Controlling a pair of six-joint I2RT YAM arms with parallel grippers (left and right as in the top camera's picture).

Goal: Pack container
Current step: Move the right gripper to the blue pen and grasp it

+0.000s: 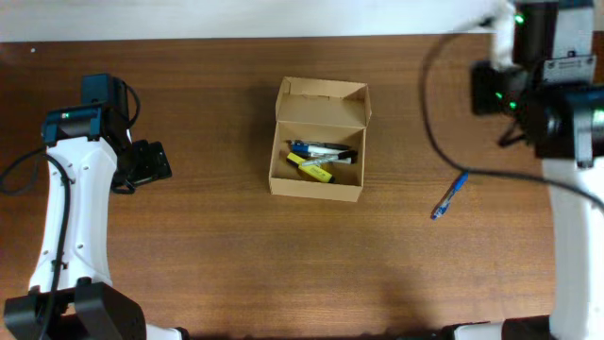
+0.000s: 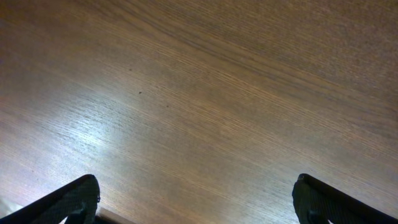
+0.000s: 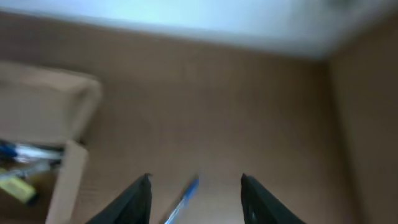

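Observation:
The container [image 1: 319,187] is a tan cardboard box in the middle of the table, its lid flap [image 1: 322,102] standing open at the far side. Several pens and a yellow highlighter [image 1: 315,168] lie inside it. A blue pen [image 1: 450,196] lies loose on the table to the right of the box. In the blurred right wrist view that blue pen [image 3: 186,198] shows on the wood between the spread fingers of my right gripper [image 3: 196,177], which is open and holds nothing. My left gripper [image 2: 196,183] is wide open over bare wood, far left of the box.
The left arm [image 1: 71,189] runs along the left side of the table. At the far right stands the right arm [image 1: 557,104], its black cable [image 1: 444,142] looping over the table near the loose pen. A pale strip [image 1: 236,17] marks the table's far edge.

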